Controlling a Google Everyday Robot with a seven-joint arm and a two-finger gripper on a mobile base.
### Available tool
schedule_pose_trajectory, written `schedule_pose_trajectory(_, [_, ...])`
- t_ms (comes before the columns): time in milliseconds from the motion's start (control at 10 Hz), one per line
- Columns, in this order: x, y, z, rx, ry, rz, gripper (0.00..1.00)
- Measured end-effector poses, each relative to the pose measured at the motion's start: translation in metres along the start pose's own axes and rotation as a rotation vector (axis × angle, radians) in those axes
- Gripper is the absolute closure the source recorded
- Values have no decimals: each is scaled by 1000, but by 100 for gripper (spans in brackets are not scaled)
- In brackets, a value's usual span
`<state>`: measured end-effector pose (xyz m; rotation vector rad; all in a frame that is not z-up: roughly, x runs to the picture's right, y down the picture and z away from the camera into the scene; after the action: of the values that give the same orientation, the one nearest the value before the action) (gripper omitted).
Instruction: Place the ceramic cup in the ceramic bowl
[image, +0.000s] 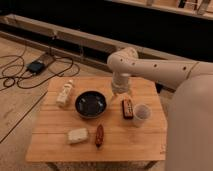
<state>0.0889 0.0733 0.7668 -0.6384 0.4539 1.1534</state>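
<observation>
Tool (122, 95) spread, empty, above table (131, 142) between ceramic bowl (90, 105) and ceramic cup (141, 114); cup upright beside brown bar (128, 108).

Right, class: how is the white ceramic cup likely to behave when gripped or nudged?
The ceramic cup stands upright and narrow near the table's edge, so a sideways nudge might tip it. Its smooth wall probably resists squeezing but may slip. The gripper hangs open over the table's far side, clear of the cup.

Looks like a robot lab: cables (11, 80) on bare floor (15, 122), end effector (121, 95) over a wooden table (120, 142).
</observation>
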Motion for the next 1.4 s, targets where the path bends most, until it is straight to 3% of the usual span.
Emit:
schedule_pose_trajectory(500, [43, -16, 22, -6, 22, 96, 20])
schedule_pose_trajectory(1000, [54, -13, 42, 0, 43, 143, 20])
schedule_pose_trajectory(1400, [45, -25, 58, 32, -18, 198, 20])
